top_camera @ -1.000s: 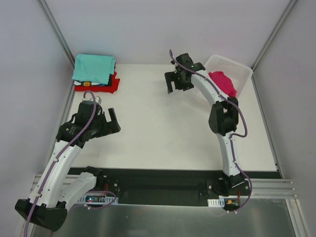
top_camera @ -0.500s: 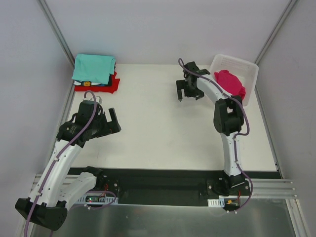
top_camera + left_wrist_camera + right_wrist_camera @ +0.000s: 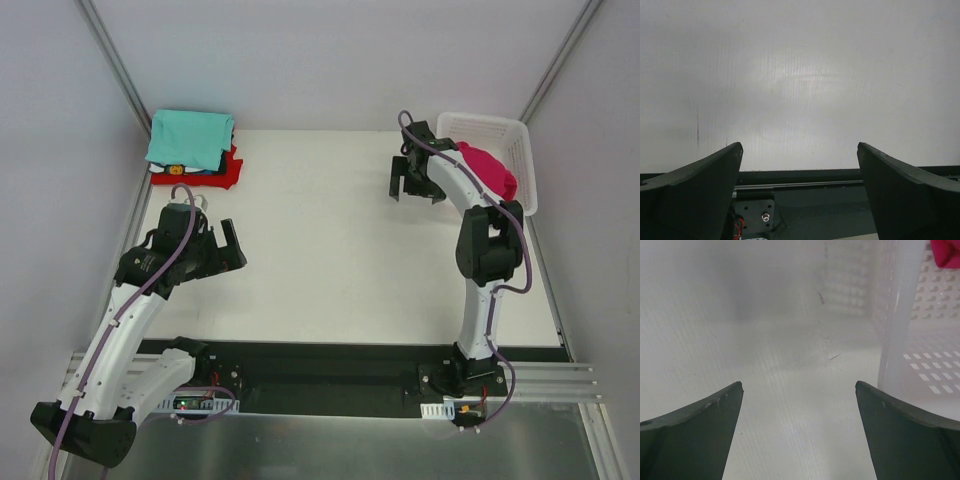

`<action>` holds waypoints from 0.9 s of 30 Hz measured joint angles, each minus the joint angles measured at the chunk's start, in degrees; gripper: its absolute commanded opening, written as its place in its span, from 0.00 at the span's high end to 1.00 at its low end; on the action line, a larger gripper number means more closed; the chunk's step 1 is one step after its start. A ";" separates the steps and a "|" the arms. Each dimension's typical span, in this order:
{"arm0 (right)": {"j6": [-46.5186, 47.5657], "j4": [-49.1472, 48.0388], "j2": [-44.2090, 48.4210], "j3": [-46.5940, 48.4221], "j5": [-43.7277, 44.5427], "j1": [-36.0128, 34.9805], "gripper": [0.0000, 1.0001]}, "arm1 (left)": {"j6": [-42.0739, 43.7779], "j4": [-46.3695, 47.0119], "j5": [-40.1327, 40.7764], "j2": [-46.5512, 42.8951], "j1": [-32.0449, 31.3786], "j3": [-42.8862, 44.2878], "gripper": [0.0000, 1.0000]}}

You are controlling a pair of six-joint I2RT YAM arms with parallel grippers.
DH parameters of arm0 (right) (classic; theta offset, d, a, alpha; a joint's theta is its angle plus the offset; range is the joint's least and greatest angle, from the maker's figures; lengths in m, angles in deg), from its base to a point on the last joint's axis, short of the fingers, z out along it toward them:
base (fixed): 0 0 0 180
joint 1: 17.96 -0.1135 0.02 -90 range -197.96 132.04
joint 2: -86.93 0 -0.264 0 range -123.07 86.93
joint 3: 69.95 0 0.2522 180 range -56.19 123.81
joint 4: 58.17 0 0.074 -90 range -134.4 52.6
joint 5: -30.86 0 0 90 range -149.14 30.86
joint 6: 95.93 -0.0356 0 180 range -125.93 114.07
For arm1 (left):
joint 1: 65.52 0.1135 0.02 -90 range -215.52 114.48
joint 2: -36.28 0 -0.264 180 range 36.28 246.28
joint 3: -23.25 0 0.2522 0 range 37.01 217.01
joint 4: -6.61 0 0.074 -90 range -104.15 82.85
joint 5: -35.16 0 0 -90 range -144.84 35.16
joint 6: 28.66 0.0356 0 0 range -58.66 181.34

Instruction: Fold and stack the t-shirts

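Left pincer [image 3: 216, 240] and right pincer [image 3: 411, 190]: spread wide, empty. Right hangs beside basket [image 3: 524, 140], ready to fetch pink shirt [image 3: 490, 170].

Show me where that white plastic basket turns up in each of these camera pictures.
Top external: the basket sits at the far right, near the back.
Left wrist: not in it.
Right wrist: the basket fills the right side, seen close up.
Shared landmark: the pink shirt lying inside it, which shows again in the right wrist view's top right corner.
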 measured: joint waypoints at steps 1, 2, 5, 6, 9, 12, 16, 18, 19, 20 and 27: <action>-0.46 0.09 0.46 -0.48 0.35 0.66 0.00 | 0.00 0.00 -0.02 -0.04 0.00 0.00 0.01; -1.03 0.33 0.87 -1.03 0.74 1.64 0.00 | 0.02 0.00 -0.02 -0.15 0.00 0.00 0.01; -2.14 1.01 1.29 -1.92 1.73 4.02 0.00 | 0.00 0.00 -0.09 -0.50 0.00 0.00 0.01; -2.38 1.16 1.29 -2.25 2.01 4.70 0.00 | 0.02 0.02 -0.11 -0.61 0.00 0.00 0.01; -2.73 1.64 1.29 -3.21 1.88 6.56 0.00 | 0.00 0.02 -0.15 -0.72 0.00 0.00 0.01; -2.84 2.23 1.40 -3.39 0.57 7.13 0.00 | -0.02 0.02 -0.17 -0.72 0.00 0.00 0.01; -3.32 3.41 3.17 -3.56 -2.43 6.10 0.00 | -0.37 0.04 -0.20 -0.42 0.00 0.00 0.01; -3.39 4.44 5.42 -3.56 -3.76 4.76 0.00 | -0.42 0.17 -0.20 -0.04 0.00 0.00 0.01; -3.39 4.98 6.88 -3.56 -4.15 3.80 0.00 | -0.44 0.35 -0.20 0.24 0.00 0.00 0.01; -3.39 5.55 8.57 -3.56 -4.61 2.80 0.00 | -0.42 0.63 -0.20 0.52 0.00 0.00 0.01; -2.25 8.46 20.59 -0.61 -3.80 -0.81 0.00 | -0.33 3.08 -0.20 7.52 0.00 1.60 0.01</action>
